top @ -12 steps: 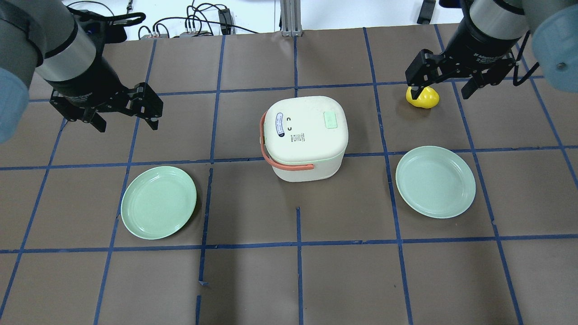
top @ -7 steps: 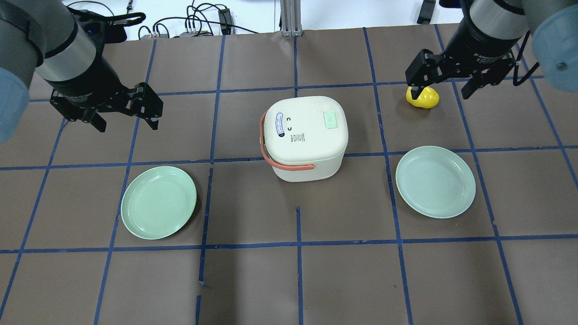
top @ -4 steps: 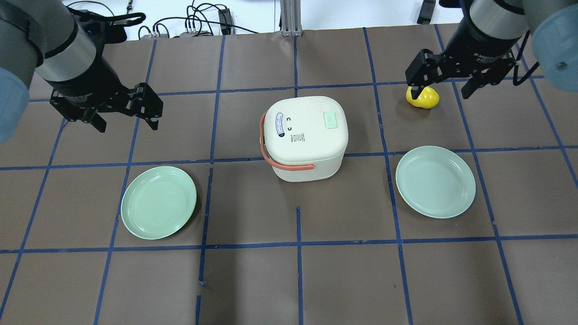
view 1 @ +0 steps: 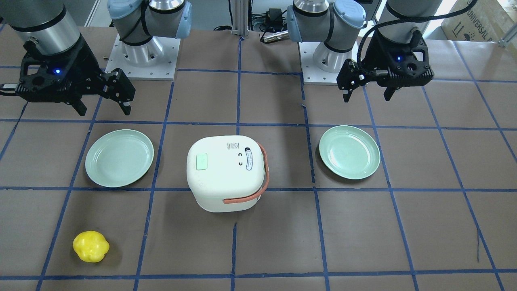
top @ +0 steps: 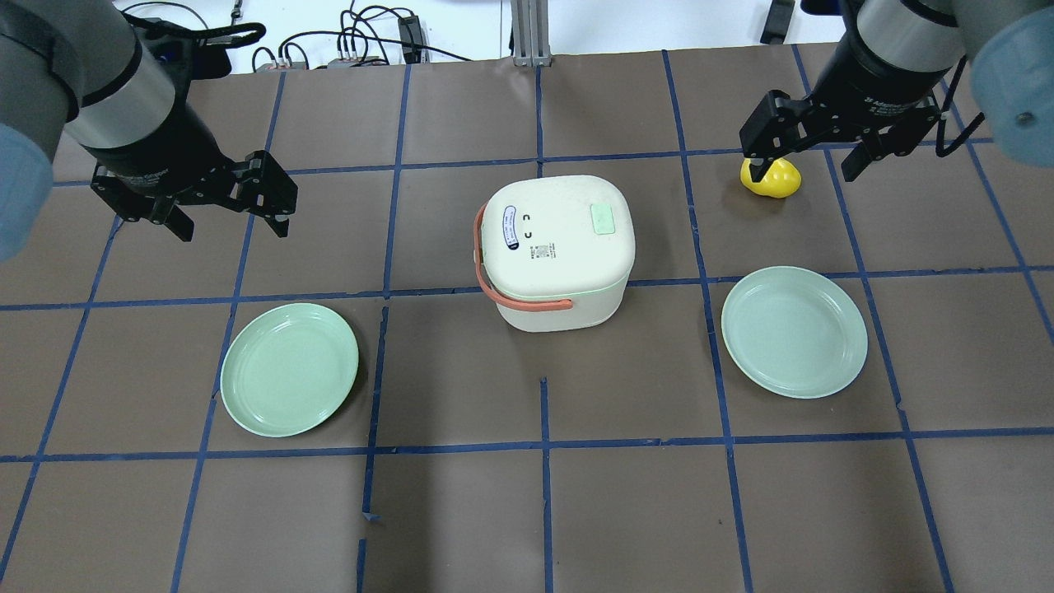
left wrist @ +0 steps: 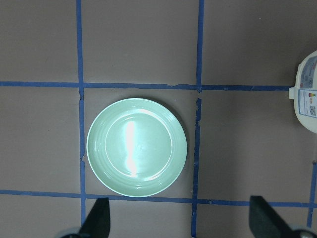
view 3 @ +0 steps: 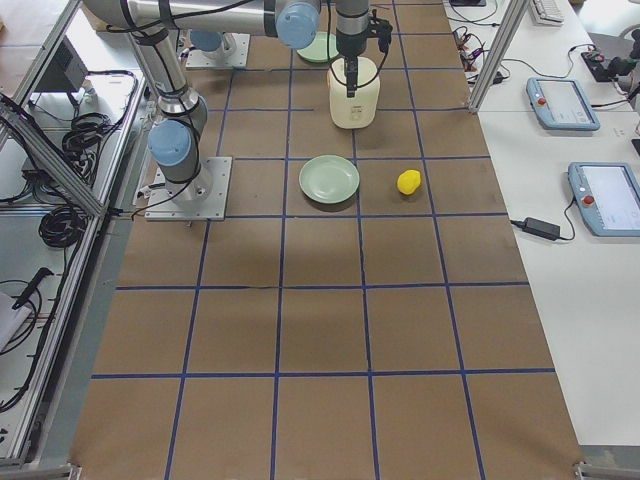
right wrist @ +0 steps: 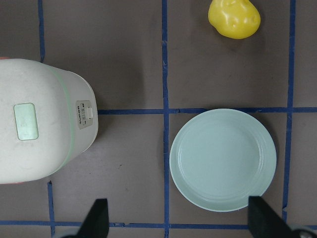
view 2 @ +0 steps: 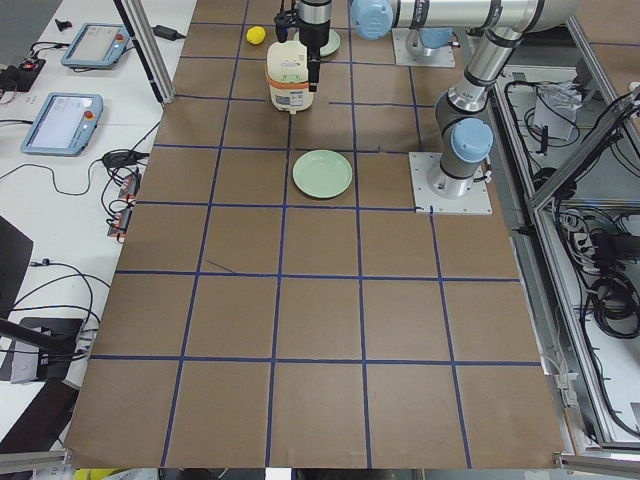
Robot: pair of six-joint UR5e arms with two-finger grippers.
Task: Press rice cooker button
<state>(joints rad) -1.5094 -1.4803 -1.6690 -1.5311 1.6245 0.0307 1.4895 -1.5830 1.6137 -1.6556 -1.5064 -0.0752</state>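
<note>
While the rice cooker sits closed between us, my left gripper and right gripper hover well apart from it, jaws spread wide (nothing held).

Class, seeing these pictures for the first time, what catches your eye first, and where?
The small white rice cooker with its orange-red strap handle stands in the middle, lid shut. Two pale green round plates flank it, one on each side. A bright yellow lumpy object sits beyond the right-hand plate.
</note>
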